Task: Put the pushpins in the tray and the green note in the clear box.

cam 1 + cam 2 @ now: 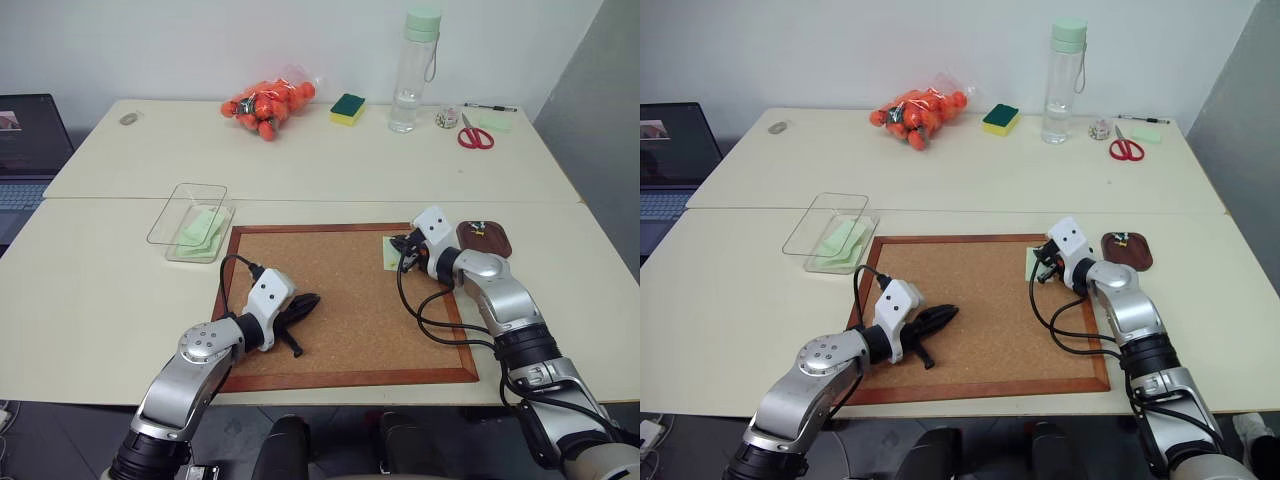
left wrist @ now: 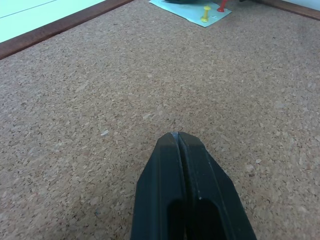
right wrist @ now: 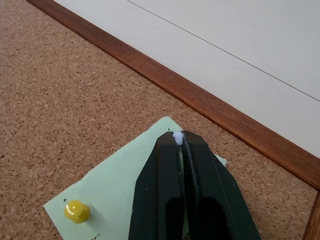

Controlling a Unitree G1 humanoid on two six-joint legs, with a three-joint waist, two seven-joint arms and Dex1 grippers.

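The green note lies on the cork board near its far right corner. A yellow pushpin stands in it, and a red pushpin stands beside the yellow one. My right gripper sits over the note's far corner, shut on a pale-headed pushpin at its tips. The brown tray is just right of the board, with small pins in it. The clear box stands off the board's left corner and holds green slips. My left gripper rests shut and empty on the board's left half.
At the back of the table are a bag of orange items, a green-and-yellow sponge, a clear bottle and red scissors. A laptop sits at the far left.
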